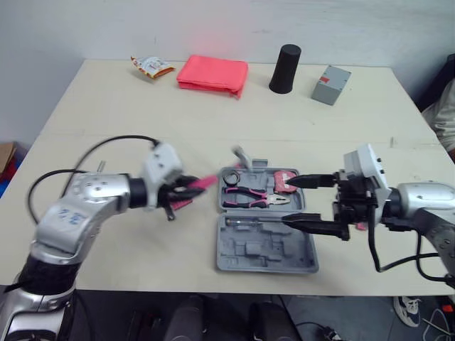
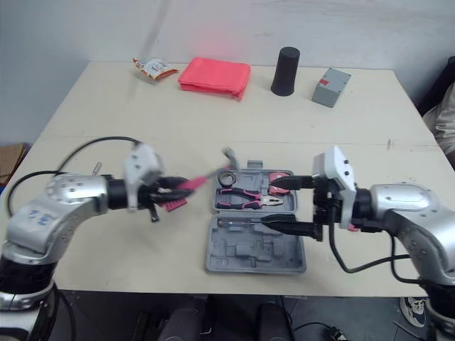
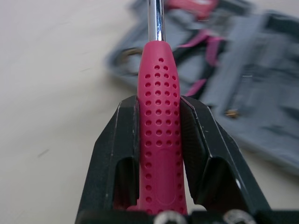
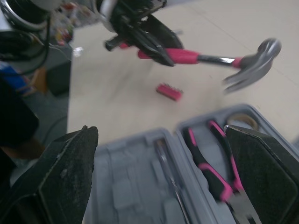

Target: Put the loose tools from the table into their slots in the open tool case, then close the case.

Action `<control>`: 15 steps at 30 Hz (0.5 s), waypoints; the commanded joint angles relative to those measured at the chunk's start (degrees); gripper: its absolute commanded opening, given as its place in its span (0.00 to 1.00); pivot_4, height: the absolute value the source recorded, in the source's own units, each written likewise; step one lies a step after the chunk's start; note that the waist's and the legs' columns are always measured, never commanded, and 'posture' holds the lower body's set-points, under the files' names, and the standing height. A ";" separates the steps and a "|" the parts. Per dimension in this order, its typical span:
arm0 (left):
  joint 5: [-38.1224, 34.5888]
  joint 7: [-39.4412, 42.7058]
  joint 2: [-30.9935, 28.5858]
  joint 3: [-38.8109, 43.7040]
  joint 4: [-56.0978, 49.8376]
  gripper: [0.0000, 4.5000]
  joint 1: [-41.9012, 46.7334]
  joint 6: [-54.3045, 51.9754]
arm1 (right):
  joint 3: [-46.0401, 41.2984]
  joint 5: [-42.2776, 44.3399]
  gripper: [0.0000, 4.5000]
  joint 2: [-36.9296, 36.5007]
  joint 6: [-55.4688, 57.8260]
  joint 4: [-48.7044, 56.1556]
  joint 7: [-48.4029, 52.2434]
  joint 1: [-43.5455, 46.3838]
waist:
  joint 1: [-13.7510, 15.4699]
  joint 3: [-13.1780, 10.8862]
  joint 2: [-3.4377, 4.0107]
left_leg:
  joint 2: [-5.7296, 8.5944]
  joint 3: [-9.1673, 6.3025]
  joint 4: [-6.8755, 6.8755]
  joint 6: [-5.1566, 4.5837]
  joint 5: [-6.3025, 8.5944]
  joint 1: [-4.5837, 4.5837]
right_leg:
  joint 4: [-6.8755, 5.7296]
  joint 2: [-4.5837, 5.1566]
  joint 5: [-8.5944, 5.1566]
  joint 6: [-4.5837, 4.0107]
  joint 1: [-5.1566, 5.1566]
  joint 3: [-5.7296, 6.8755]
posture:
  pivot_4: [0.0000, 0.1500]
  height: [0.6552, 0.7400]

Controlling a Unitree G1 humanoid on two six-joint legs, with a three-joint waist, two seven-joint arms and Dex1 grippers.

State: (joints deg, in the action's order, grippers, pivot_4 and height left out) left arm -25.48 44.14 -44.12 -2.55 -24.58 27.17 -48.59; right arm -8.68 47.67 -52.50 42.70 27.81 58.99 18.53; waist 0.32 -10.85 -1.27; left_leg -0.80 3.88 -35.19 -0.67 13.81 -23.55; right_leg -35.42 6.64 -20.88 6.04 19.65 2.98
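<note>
I see my left hand (image 1: 186, 186) clamped on the pink-handled hammer (image 4: 205, 58), its steel head just beside the left rim of the open tool case (image 1: 266, 252), case near the tabletop (image 1: 106, 99) front edge, pink pliers (image 1: 249, 195) slotted inside, my right hand (image 1: 307, 203) spread wide at the case's right side.

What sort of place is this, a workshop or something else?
Likely a robot test room rather than a real workshop: a plain beige table against a bare white wall, a small grey plastic tool case lying open, and a left pincer gripping a pink-handled hammer.
</note>
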 commanded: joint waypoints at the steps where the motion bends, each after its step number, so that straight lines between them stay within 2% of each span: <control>1: 1.50 8.95 0.78 -13.78 -0.76 0.13 8.31 0.42 | -9.51 -0.24 1.00 -6.32 0.82 1.68 4.16 -8.57 | 0.03 0.00 0.00 | -0.02 0.00 0.02 0.01 0.01 -0.05 | 0.08 -0.05 0.00 0.00 0.01 0.01 | 1.00 0.95; 8: 6.75 8.74 6.83 -28.01 2.82 0.13 16.43 -5.08 | -15.01 1.30 1.00 -7.09 2.44 4.46 4.11 -17.88 | 0.04 -0.05 -0.06 | -0.10 0.05 -0.16 -0.16 -0.14 -0.17 | -0.14 -0.31 -0.05 0.10 0.01 0.11 | 1.00 0.95; 15: 12.23 5.75 12.73 -35.19 8.53 0.13 19.03 -8.20 | -14.55 -3.58 1.00 -4.36 -1.29 5.31 2.70 -27.39 | 1.07 -0.06 -0.07 | -0.11 -0.18 -0.45 -0.35 -0.12 -0.05 | -0.28 -0.19 -0.02 0.26 -0.11 0.02 | 1.00 0.95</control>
State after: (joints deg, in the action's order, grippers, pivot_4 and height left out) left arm -15.00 50.74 -32.14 -36.31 -16.79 45.02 -56.09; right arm -22.30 44.62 -57.35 43.12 31.63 61.78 -8.69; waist 1.39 -10.92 -1.34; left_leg -0.90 3.70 -35.63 -1.02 13.69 -23.61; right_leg -35.70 6.47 -20.90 6.30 19.55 2.99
